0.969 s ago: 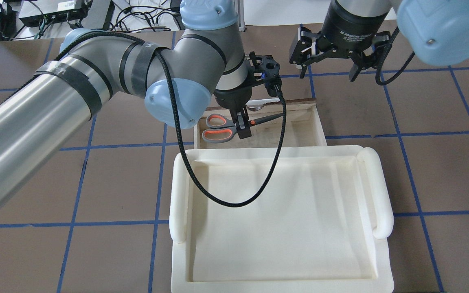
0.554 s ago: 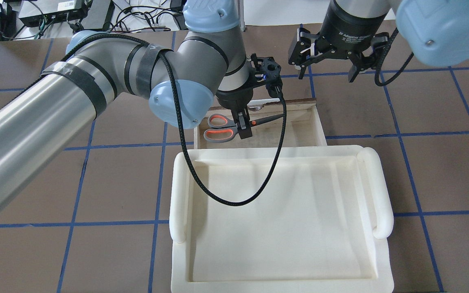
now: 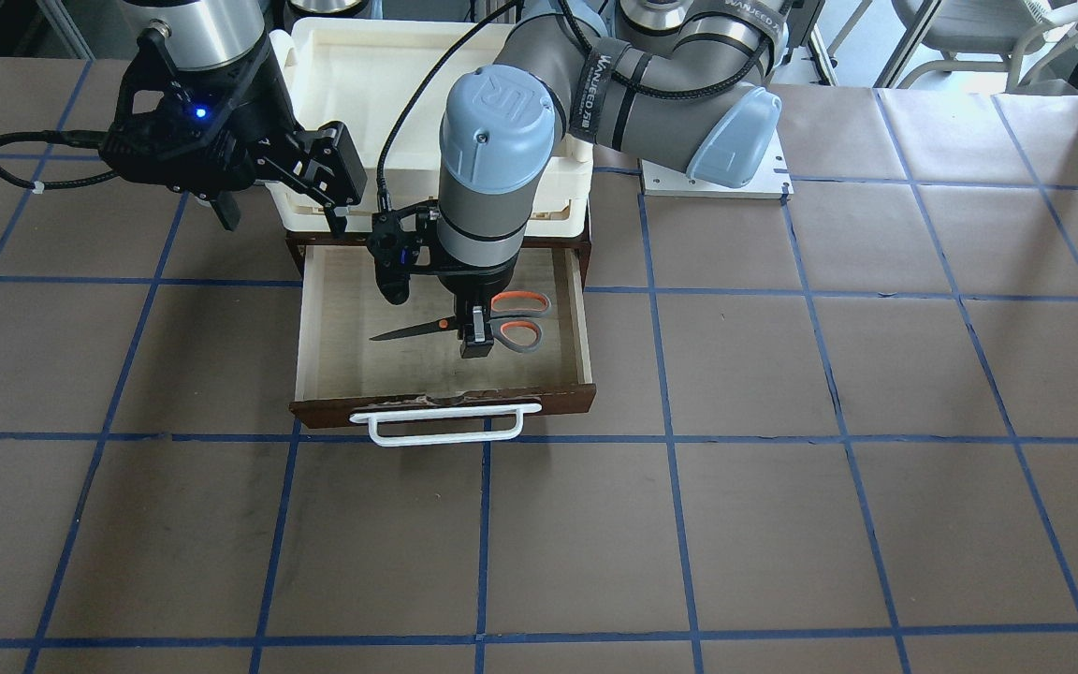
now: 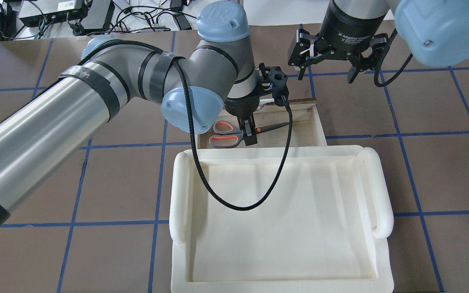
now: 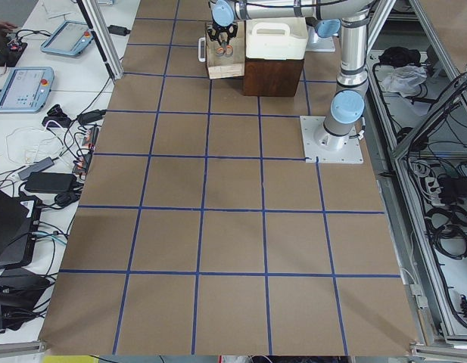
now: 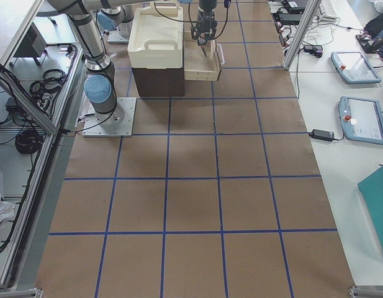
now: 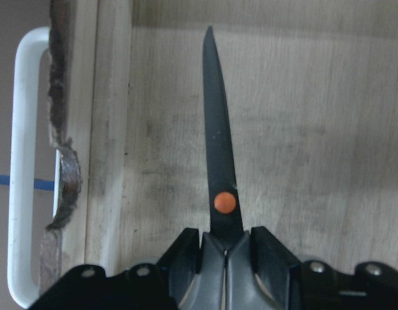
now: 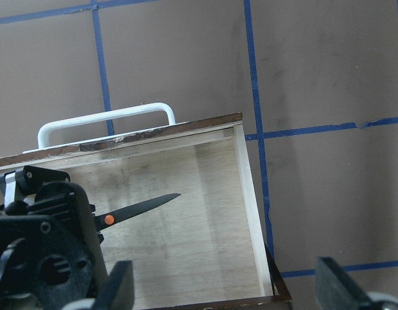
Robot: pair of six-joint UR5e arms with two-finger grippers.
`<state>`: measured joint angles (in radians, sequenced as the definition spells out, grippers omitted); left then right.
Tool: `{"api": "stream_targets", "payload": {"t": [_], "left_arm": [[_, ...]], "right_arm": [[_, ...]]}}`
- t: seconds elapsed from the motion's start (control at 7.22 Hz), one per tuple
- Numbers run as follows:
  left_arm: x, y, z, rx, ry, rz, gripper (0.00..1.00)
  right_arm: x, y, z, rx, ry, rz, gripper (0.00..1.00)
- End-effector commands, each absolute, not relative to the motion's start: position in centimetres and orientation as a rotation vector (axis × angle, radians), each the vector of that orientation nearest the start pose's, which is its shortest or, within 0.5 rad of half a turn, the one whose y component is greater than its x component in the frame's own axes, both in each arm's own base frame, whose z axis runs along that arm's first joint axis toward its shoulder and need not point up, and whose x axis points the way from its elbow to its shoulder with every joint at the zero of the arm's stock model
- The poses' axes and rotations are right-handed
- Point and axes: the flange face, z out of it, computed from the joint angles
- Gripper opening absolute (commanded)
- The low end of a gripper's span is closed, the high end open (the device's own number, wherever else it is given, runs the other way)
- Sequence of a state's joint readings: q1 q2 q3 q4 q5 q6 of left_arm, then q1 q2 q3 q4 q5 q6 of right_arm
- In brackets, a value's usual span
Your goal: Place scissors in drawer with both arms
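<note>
The scissors [image 3: 513, 320] have grey loops lined in orange-red and dark blades pointing toward the robot's right. My left gripper [image 3: 476, 344] is shut on them near the pivot and holds them low inside the open drawer [image 3: 342, 337]. I cannot tell whether they touch the pale plywood floor. In the overhead view the scissors [image 4: 223, 134] hang under the left gripper [image 4: 250, 137] over the drawer [image 4: 318, 127]. The left wrist view shows the blades [image 7: 218, 148] over the floor. My right gripper [image 4: 326, 71] is open and empty, higher up and to the robot's right of the left one.
A cream-white plastic tray [image 4: 381, 195] sits on the dark cabinet [image 5: 272, 76] that the drawer slides from. The drawer's white bar handle [image 3: 445, 428] faces away from the robot. A black cable [image 4: 234, 205] loops from the left wrist over the tray.
My left gripper has moved a little lower, carrying the scissors with it. The right gripper has barely moved.
</note>
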<state>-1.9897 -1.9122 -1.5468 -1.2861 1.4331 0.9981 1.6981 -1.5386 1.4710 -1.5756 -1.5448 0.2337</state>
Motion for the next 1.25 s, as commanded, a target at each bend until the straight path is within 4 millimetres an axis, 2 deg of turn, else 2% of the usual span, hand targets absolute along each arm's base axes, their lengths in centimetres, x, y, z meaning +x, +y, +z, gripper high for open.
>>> {"api": "stream_targets", "payload": {"t": [0.0, 0.55, 0.83, 0.97, 1.11], "left_arm": [[-38.7, -49.5, 32.5, 2.156, 2.483, 0.025, 0.04], [-39.8, -49.4, 30.9, 2.176, 2.464, 0.03, 0.04], [-39.9, -49.0, 29.6, 2.183, 2.462, 0.055, 0.11], [-39.9, -48.9, 29.3, 2.181, 2.463, 0.048, 0.29], [-39.9, -48.9, 29.4, 2.177, 2.47, 0.045, 0.51]], "right_arm": [[20.0, -49.0, 52.1, 0.156, 3.098, -0.101, 1.0], [20.0, -49.1, 52.1, 0.151, 3.097, -0.1, 1.0], [20.0, -49.1, 52.1, 0.151, 3.097, -0.1, 1.0], [20.1, -49.0, 52.1, 0.148, 3.097, -0.1, 1.0], [20.1, -49.0, 52.1, 0.148, 3.097, -0.1, 1.0]]}}
